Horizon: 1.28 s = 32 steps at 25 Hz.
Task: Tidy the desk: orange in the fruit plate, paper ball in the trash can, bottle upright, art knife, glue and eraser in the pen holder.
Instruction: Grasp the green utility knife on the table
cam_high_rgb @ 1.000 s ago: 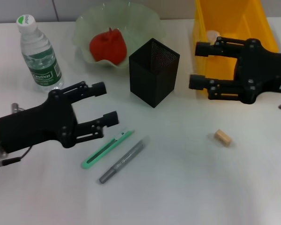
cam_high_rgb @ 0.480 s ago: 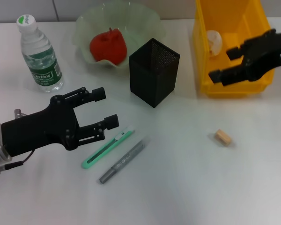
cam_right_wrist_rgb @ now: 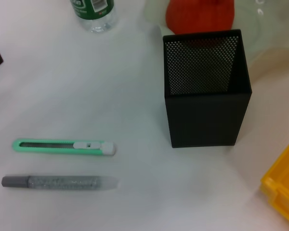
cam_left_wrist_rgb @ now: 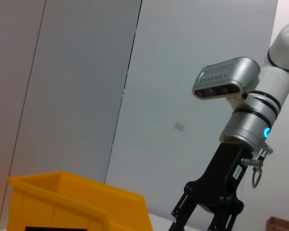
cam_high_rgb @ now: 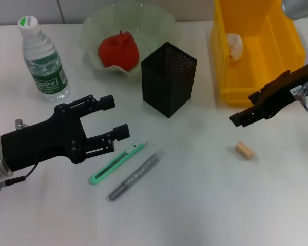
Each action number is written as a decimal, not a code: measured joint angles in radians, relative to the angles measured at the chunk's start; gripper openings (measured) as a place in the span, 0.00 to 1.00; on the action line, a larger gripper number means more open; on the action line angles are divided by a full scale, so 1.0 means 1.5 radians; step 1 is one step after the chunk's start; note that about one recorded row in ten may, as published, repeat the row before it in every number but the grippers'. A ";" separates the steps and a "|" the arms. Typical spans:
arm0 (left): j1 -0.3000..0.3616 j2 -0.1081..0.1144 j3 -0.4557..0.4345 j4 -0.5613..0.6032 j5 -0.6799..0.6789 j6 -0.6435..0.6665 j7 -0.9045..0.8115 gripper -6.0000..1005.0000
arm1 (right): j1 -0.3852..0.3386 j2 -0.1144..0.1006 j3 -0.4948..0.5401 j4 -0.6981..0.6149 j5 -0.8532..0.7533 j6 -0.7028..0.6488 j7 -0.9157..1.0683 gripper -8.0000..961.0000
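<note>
Judged step in hand: right gripper (cam_high_rgb: 237, 119) going for the eraser (cam_high_rgb: 244, 150), which lay on the desk (cam_high_rgb: 195, 205) just below its tips. Its fingers were open. To do it well, the gripper should come straight down over the small block and close across its short sides, then carry it above the pen holder's rim before release. Left gripper (cam_high_rgb: 115, 117) hovered open and empty above the green art knife (cam_high_rgb: 116, 162), with the grey glue stick (cam_high_rgb: 134, 176) just beside that. Containers, largest first: yellow trash can (cam_high_rgb: 256, 92) held the paper ball (cam_high_rgb: 234, 45); fruit plate (cam_high_rgb: 164, 23) held the reddish orange (cam_high_rgb: 118, 50); black mesh pen holder (cam_high_rgb: 168, 78) looked empty. Bottle (cam_high_rgb: 42, 59) stood upright.
</note>
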 joint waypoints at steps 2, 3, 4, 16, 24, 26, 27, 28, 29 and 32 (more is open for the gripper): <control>0.000 0.000 0.000 0.000 -0.001 0.000 0.000 0.77 | 0.002 0.000 -0.001 0.015 -0.001 0.006 0.000 0.76; 0.000 0.000 0.000 0.000 -0.001 0.000 0.000 0.77 | 0.004 0.000 -0.001 0.028 -0.001 0.011 -0.001 0.76; 0.000 0.000 0.000 0.000 -0.001 0.000 0.000 0.77 | 0.004 0.000 -0.001 0.028 -0.001 0.011 -0.001 0.76; 0.002 0.001 -0.018 0.000 -0.002 -0.004 0.000 0.77 | -0.090 0.003 -0.036 0.067 0.210 0.158 -0.182 0.76; 0.007 0.004 -0.036 0.029 0.004 -0.021 -0.023 0.77 | -0.205 0.002 -0.003 0.291 0.571 0.248 -0.568 0.76; 0.007 0.004 -0.035 0.052 0.005 -0.022 -0.047 0.77 | -0.217 0.001 0.024 0.373 0.673 0.223 -0.688 0.76; 0.007 0.004 -0.034 0.071 0.009 -0.023 -0.068 0.77 | -0.218 0.001 0.038 0.411 0.709 0.204 -0.737 0.76; 0.007 0.004 -0.034 0.071 0.009 -0.023 -0.068 0.77 | -0.218 0.001 0.051 0.446 0.738 0.187 -0.779 0.76; 0.006 0.004 -0.032 0.109 0.029 -0.026 -0.110 0.77 | -0.216 0.001 0.065 0.481 0.759 0.171 -0.814 0.76; -0.003 0.003 -0.030 0.172 0.072 -0.028 -0.188 0.77 | -0.208 0.001 0.091 0.535 0.780 0.153 -0.851 0.76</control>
